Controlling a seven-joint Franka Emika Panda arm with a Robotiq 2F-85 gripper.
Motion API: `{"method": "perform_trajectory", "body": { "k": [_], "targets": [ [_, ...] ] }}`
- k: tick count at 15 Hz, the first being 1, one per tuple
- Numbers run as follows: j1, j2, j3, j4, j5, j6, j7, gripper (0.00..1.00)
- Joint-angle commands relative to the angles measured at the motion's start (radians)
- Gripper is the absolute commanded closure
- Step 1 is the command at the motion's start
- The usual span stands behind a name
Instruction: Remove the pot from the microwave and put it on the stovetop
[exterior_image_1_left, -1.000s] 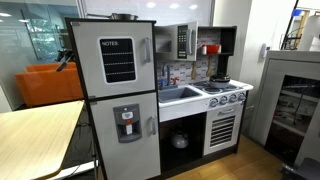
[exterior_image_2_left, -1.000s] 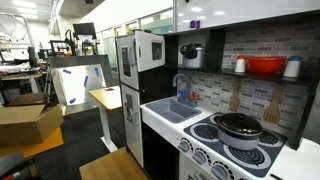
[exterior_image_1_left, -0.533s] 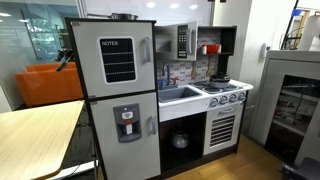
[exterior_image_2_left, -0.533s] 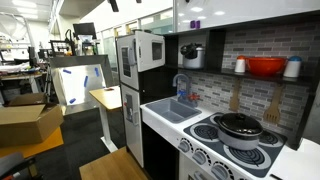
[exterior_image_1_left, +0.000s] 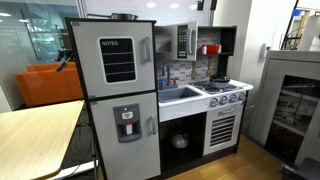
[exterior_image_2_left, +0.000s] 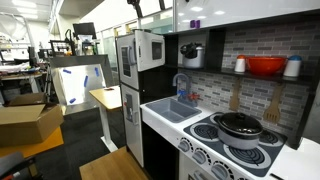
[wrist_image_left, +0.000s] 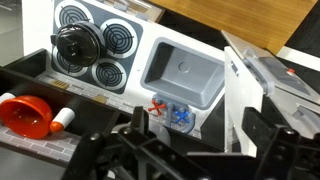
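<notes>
The pot (exterior_image_2_left: 190, 52) is small and silvery and sits inside the microwave, whose door (exterior_image_2_left: 148, 50) stands open. The microwave (exterior_image_1_left: 183, 42) is above the sink. The stovetop (exterior_image_2_left: 205, 131) with black burners shows in both exterior views (exterior_image_1_left: 226, 97) and at the top left of the wrist view (wrist_image_left: 118, 38). My gripper (wrist_image_left: 200, 150) is open and empty, high above the kitchen and looking down on it. It shows at the top edge of an exterior view (exterior_image_2_left: 150, 6). The pot is hidden in the wrist view.
A black pan (exterior_image_2_left: 240, 125) sits on a back burner. A red vessel (exterior_image_2_left: 265, 66) stands on the shelf above the stove. The sink (wrist_image_left: 185, 70) lies beside the stovetop. The tall grey fridge (exterior_image_1_left: 115, 90) stands beside the sink. A wooden table (exterior_image_1_left: 35, 135) is nearby.
The arm and gripper have moved further into view along the top edge of an exterior view, toward the kitchen. Nothing in the kitchen has moved.
</notes>
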Motion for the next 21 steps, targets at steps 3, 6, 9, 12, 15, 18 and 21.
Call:
{"method": "perform_trajectory", "body": {
  "k": [3,6,9,12,15,18,21],
  "targets": [
    [-0.053,0.120,0.017,0.148,0.042,-0.030,-0.024,0.00],
    [-0.072,0.190,0.021,0.182,0.056,-0.036,-0.031,0.00],
    [-0.090,0.257,0.031,0.199,0.056,-0.036,-0.029,0.00],
    [-0.103,0.301,0.041,0.200,0.054,-0.022,-0.029,0.00],
    [-0.114,0.317,0.052,0.196,0.053,-0.010,-0.031,0.00],
    [-0.127,0.310,0.057,0.178,0.061,0.010,-0.043,0.00],
    [-0.138,0.304,0.057,0.159,0.069,0.032,-0.063,0.00]
  ]
}}
